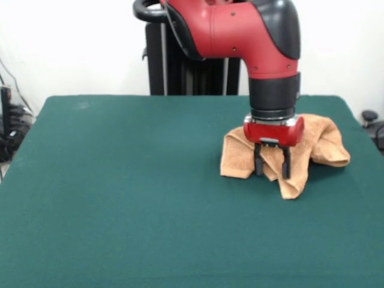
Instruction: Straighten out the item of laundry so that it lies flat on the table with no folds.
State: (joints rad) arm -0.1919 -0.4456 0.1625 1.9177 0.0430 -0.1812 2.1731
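Note:
The orange-tan towel [321, 144] lies crumpled in a bunched heap at the right far part of the dark green table [120, 198]. Folds hang over each other and one corner points toward the near side. My gripper [272, 173] comes down at a slight tilt over the towel's left-middle part. Its two black fingers [258, 163] stand apart, with towel cloth showing between and behind them. I cannot tell whether the tips touch the cloth. The red wrist hides the towel's middle. No white loop tag shows.
The robot's black pedestal [192, 66] stands behind the table's far edge. Cables and dark gear [12, 126] lie off the table's left side, and a dark object [372, 120] sits off its right far corner.

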